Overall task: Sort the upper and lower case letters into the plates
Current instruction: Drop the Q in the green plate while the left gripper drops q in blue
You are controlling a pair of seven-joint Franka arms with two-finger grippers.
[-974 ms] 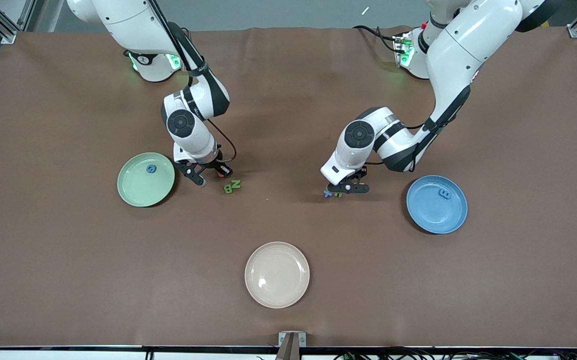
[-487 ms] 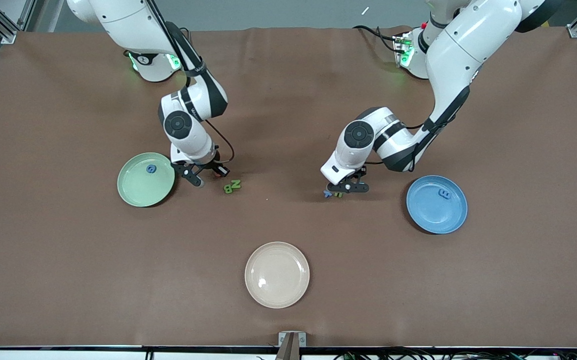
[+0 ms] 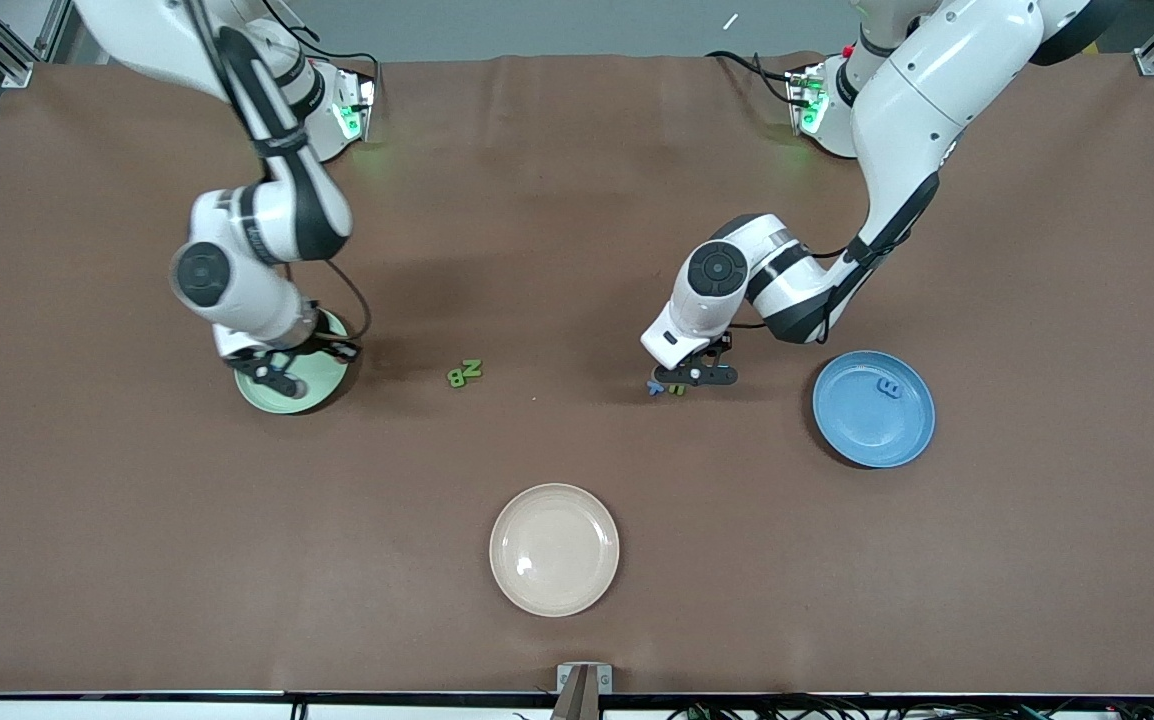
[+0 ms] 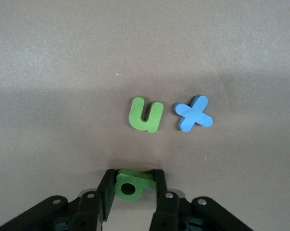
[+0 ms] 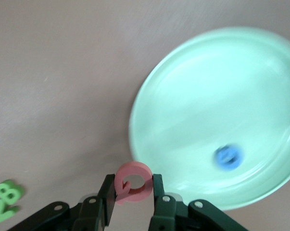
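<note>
My right gripper (image 3: 277, 378) is shut on a round pink letter (image 5: 132, 183) and hangs over the mint green plate (image 3: 325, 393), at its rim in the right wrist view (image 5: 217, 96). A blue letter (image 5: 227, 157) lies in that plate. My left gripper (image 3: 694, 377) is shut on a green letter with a hole (image 4: 129, 185), low over the table. A green u (image 4: 145, 114) and a blue x (image 4: 194, 113) lie flat on the table just past its fingertips. Two green letters (image 3: 464, 373) lie together mid-table. The blue plate (image 3: 852, 425) holds one blue letter (image 3: 888, 386).
A cream-white plate (image 3: 554, 549) stands near the front edge, nearer to the camera than the letters. The brown mat (image 3: 577, 200) covers the whole table. The two green letters also show in the right wrist view (image 5: 5, 199).
My right arm has swung from beside the two green letters toward its own end of the table, carrying the pink letter over the mint plate. The left arm has hardly moved.
</note>
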